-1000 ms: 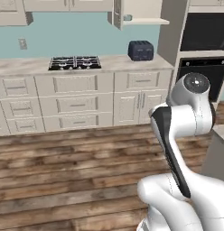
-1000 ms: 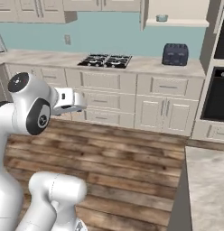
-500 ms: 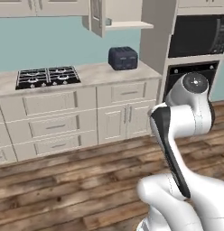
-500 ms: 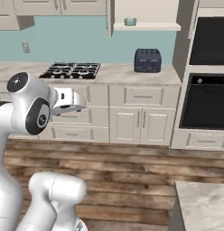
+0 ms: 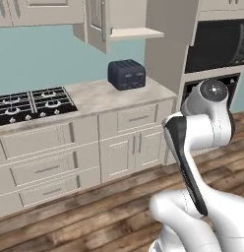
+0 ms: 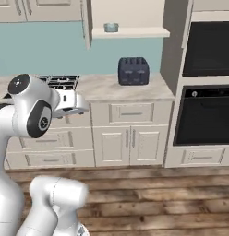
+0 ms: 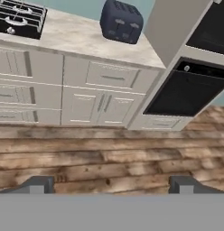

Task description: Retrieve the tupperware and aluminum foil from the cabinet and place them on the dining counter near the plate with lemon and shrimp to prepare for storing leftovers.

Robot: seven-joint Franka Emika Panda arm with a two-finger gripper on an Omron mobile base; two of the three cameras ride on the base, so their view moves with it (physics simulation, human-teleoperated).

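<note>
The cabinet (image 6: pixel 130 32) hangs on the wall with its door (image 5: pixel 97 22) swung open. On its pale shelf (image 5: pixel 136 33) sits the tupperware (image 6: pixel 111 27), a small blue-grey tub. My gripper (image 6: pixel 81 107) is held at chest height in front of the worktop, well below and left of that shelf. In the hand view the gripper (image 7: pixel 111 185) is open, its fingertips (image 7: pixel 39 184) wide apart with nothing between them, over the wooden floor. The aluminum foil, the dining counter and the plate with lemon and shrimp are out of view.
A dark navy toaster (image 6: pixel 133 70) stands on the marble worktop (image 5: pixel 94 93) under the cabinet, and a black hob (image 5: pixel 30 103) lies to its left. Built-in ovens (image 6: pixel 211 108) fill the tall unit on the right. Drawers and doors (image 7: pixel 100 106) front the worktop, with wooden floor (image 7: pixel 109 155) before them.
The whole picture has shifted left and grown: the base has moved, bringing the open cabinet, toaster and ovens closer and more central. The arm keeps its pose and the gripper stays open.
</note>
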